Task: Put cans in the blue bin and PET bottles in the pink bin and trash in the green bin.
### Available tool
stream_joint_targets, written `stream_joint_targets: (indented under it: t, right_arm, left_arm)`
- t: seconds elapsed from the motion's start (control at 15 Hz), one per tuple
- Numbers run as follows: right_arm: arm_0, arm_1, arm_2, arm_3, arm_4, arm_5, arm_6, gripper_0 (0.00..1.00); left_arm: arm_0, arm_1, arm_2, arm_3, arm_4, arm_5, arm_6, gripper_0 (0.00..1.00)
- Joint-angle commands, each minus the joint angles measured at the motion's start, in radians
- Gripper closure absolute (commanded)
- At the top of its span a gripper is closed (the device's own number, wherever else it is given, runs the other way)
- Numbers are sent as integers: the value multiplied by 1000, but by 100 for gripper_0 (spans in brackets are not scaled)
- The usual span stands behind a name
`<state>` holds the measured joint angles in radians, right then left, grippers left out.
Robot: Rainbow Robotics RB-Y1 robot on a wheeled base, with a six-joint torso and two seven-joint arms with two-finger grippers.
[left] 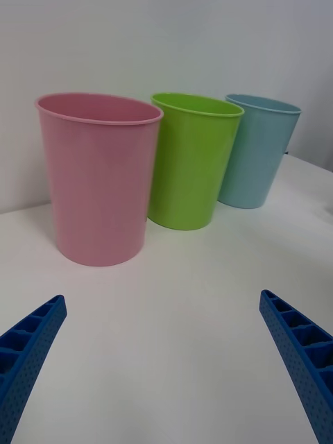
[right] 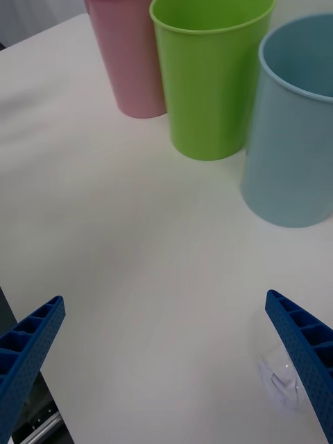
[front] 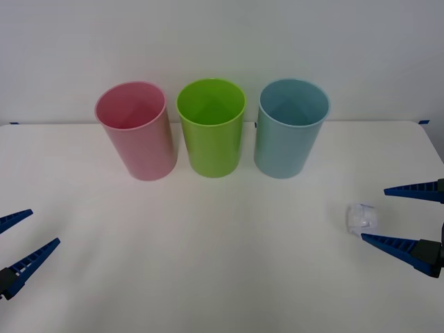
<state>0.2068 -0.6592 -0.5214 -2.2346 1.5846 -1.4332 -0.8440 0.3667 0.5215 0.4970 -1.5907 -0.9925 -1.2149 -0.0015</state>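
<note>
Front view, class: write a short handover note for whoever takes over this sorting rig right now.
Right gripper: open, raised at the table's right side, beside the trash, not gripping it.
Left gripper: open, idle at the left edge.
Bins stand upright in a row at the back: pink bin, green bin, blue bin.
Done: nothing binned that can be seen.
Left: grasp the crumpled clear scrap and drop it in the green bin.

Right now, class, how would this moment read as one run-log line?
stage: approach | left gripper: open, idle | right gripper: open beside trash | trash: on table | pink bin, green bin, blue bin: upright
</note>
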Motion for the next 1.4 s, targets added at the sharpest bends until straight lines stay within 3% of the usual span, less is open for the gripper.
stream_joint_targets:
  t: [0.07, 0.2, 1.0, 1.4]
  right_arm:
    - [-4, -43, -9, -3, 49, -1, -78, 0]
    - [-6, -66, -6, -3, 75, -1, -121, 0]
    - [-110, -109, 123, 23, 442, -96, -362, 0]
    - [-205, -108, 198, 168, 509, -121, -359, 0]
  left_arm:
    - [0, 0, 0, 0, 0, 0, 0, 4]
    - [0, 0, 0, 0, 0, 0, 0, 4]
    - [0, 0, 0, 0, 0, 0, 0, 4]
    - [0, 0, 0, 0, 0, 0, 0, 4]
